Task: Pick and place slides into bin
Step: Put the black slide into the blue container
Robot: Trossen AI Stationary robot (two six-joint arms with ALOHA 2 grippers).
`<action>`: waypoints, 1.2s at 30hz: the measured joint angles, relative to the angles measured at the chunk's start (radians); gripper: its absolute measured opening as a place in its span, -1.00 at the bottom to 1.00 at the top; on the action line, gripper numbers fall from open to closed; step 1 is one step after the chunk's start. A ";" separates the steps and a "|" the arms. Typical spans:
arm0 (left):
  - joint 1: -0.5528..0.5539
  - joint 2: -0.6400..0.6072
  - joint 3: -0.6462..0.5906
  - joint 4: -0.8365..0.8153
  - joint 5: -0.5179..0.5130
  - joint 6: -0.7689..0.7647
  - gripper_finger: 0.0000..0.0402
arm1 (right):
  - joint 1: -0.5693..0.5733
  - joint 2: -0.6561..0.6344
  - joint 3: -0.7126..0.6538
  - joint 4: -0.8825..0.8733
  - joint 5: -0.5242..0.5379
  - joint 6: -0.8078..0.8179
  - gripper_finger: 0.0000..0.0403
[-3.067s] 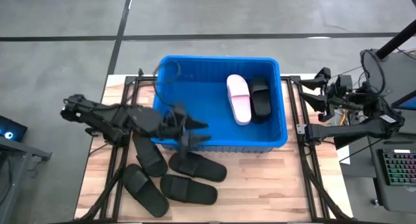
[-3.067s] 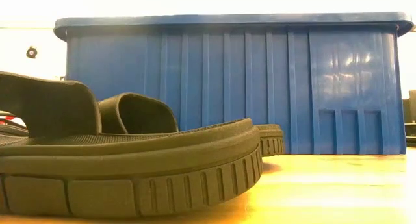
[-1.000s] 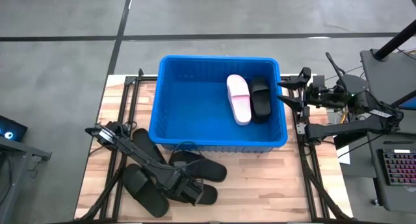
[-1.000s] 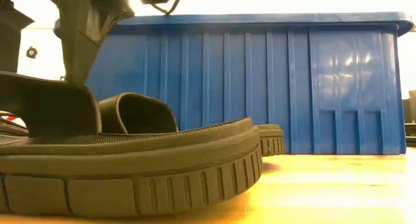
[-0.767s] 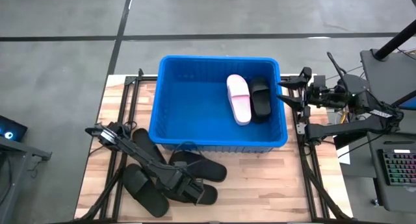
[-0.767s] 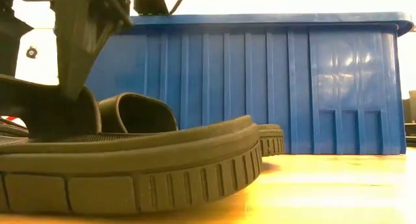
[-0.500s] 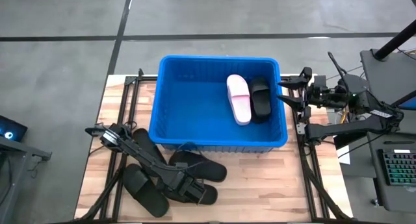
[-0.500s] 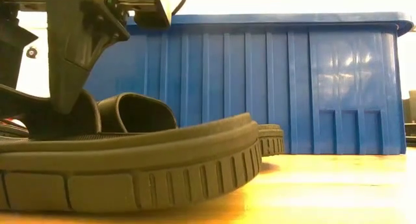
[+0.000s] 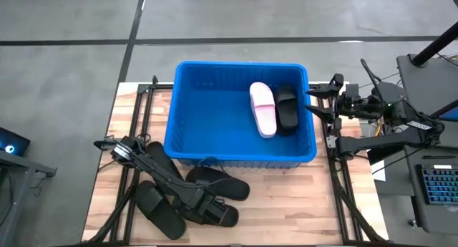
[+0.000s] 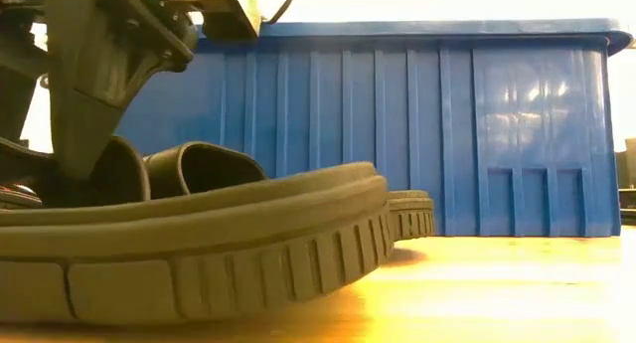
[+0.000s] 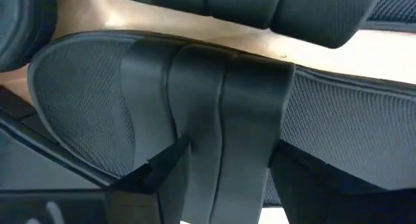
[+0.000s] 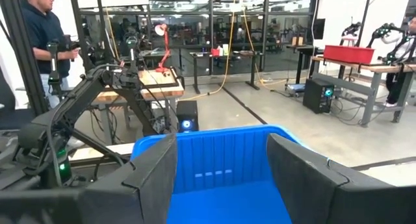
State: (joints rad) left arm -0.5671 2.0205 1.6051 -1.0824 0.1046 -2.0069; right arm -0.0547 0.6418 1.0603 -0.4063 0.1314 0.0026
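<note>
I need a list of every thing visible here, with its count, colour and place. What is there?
bin: one, bright blue, at the far middle of the table.
pink slide: one, pale pink, inside the bin, right part.
black slide in the bin: one, beside the pink one.
black slides on the table: four, in front of the bin, left part.
table: one, light wood.
person: one, dark top, in the room behind.
left gripper: around the strap of one table slide.
right gripper: open, by the bin's right rim.

Bin (image 9: 215, 111) left half open (slides (image 9: 274, 109) fill right).
</note>
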 joint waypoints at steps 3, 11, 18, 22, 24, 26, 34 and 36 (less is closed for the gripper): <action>0.000 0.000 0.000 0.001 0.006 -0.007 -0.21 | 0.000 0.000 0.000 0.000 0.000 -0.004 0.12; 0.001 0.000 0.001 0.010 -0.006 0.033 -0.67 | 0.000 0.000 0.000 0.000 0.000 -0.018 0.12; 0.001 0.000 0.011 0.011 -0.007 0.055 -0.95 | 0.000 0.000 0.000 0.000 0.000 -0.040 0.12; 0.002 0.000 0.016 0.035 -0.012 0.099 -0.88 | 0.000 0.000 0.000 0.000 0.000 -0.041 0.12; 0.002 0.001 0.016 0.043 -0.022 0.114 -0.80 | 0.000 0.000 0.000 0.000 0.000 -0.041 0.12; 0.002 0.002 0.013 0.047 -0.032 0.133 -0.70 | 0.000 0.000 0.000 0.000 0.000 -0.041 0.12; 0.007 0.001 0.025 0.080 -0.048 0.139 -0.06 | 0.000 0.000 0.000 -0.001 0.000 -0.041 0.12; 0.015 -0.001 0.036 0.082 -0.047 0.080 0.07 | 0.000 0.000 0.000 -0.001 0.000 -0.045 0.12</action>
State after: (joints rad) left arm -0.5521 2.0193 1.6412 -1.0006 0.0576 -1.9267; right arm -0.0547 0.6418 1.0603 -0.4068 0.1314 -0.0420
